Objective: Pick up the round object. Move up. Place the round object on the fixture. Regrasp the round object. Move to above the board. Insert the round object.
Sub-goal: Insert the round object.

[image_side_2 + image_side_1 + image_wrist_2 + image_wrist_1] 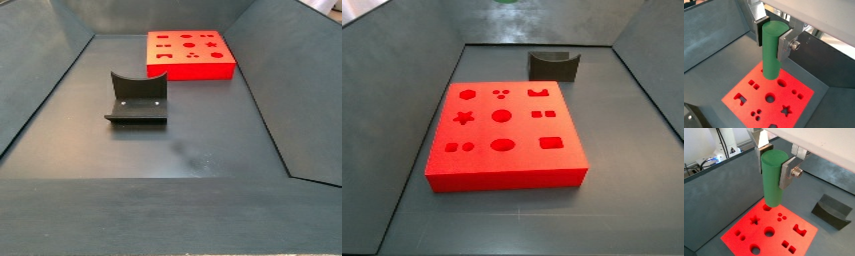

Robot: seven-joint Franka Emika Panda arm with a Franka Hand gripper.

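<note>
My gripper (774,170) is shut on the round object (772,183), a smooth green peg held upright between the silver fingers, with its lower end hanging free. Both show in both wrist views (gripper (773,42), peg (771,57)). The peg hangs high above the red board (751,235), over the middle area near a round hole. The board also shows in the wrist view (801,102) and lies flat in both side views (523,130) (194,72). The dark notched fixture (832,210) stands empty beside the board (553,66) (138,98). The gripper is out of both side views.
Sloping dark grey walls (409,110) enclose the bin floor (187,150) on all sides. Cables and white structure (717,153) lie beyond one wall.
</note>
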